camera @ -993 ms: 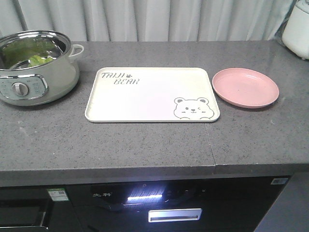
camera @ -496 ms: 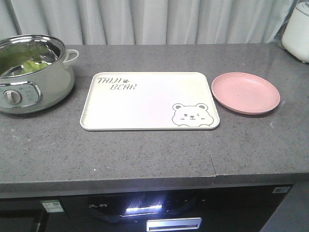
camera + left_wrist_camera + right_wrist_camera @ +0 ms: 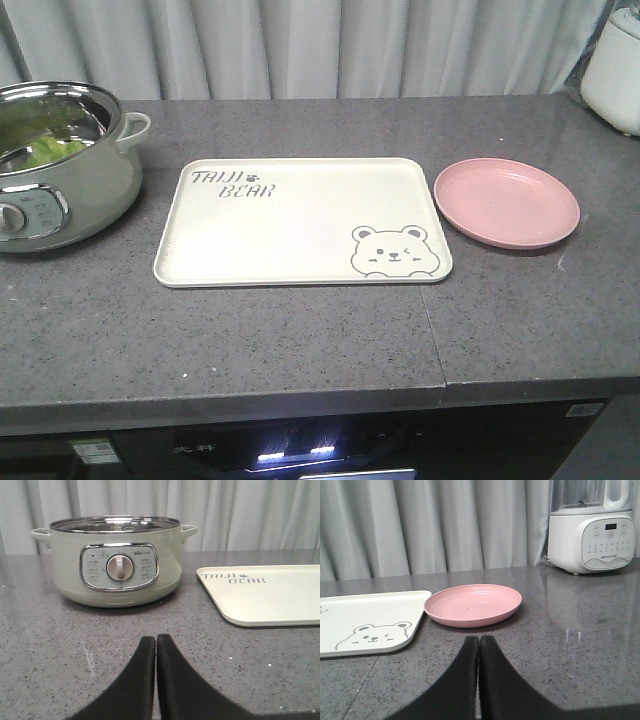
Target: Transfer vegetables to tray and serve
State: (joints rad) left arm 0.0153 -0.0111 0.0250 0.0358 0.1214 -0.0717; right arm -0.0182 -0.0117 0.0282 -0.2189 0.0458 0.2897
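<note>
Flanking tray (image 3: 300, 225): pot (image 3: 70, 190), plate (image 3: 507, 202) (both apart)

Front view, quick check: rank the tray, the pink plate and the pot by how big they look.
1. Tray, clearly the largest.
2. Pot, bigger than the plate even though the left edge crops it.
3. Pink plate, the smallest.

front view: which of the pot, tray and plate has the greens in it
The pale green electric pot at the left end: green leaves show inside it, while the bear tray and pink plate hold nothing.
</note>
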